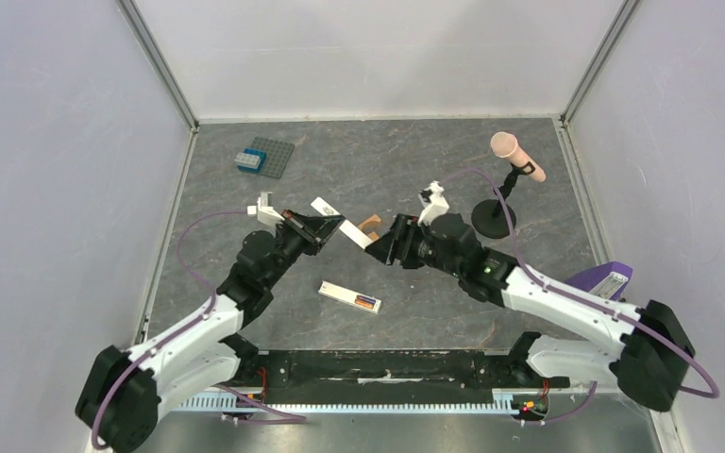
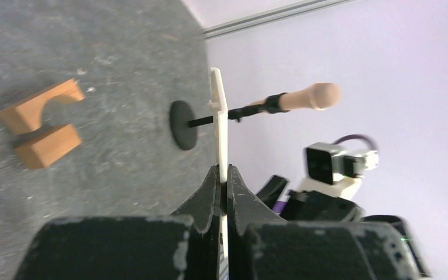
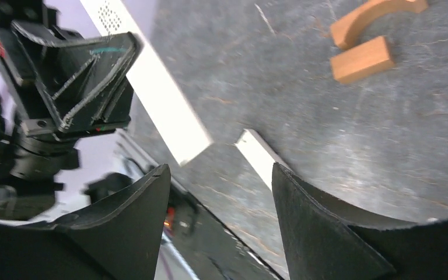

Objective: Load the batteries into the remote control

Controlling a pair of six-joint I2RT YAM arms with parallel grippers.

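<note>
My left gripper (image 1: 332, 226) (image 2: 224, 175) is shut on a thin cream-white bar (image 1: 349, 226) (image 2: 220, 116) and holds it above the table, its free end pointing right. That bar also shows in the right wrist view (image 3: 163, 105). My right gripper (image 1: 379, 247) (image 3: 219, 169) is open and empty, just off the bar's free end. A second cream-white bar, the remote control (image 1: 345, 295) (image 3: 259, 156), lies flat on the table below. Small orange-red and dark blue pieces, the batteries (image 1: 369, 303), sit at its right end.
Two orange-brown wooden blocks (image 1: 370, 226) (image 2: 44, 122) (image 3: 361, 58) lie just behind the grippers. A pink microphone (image 1: 517, 156) on a black stand (image 1: 493, 219) is at the right rear. A grey studded plate (image 1: 274, 159) with a blue brick (image 1: 248, 160) is at the left rear.
</note>
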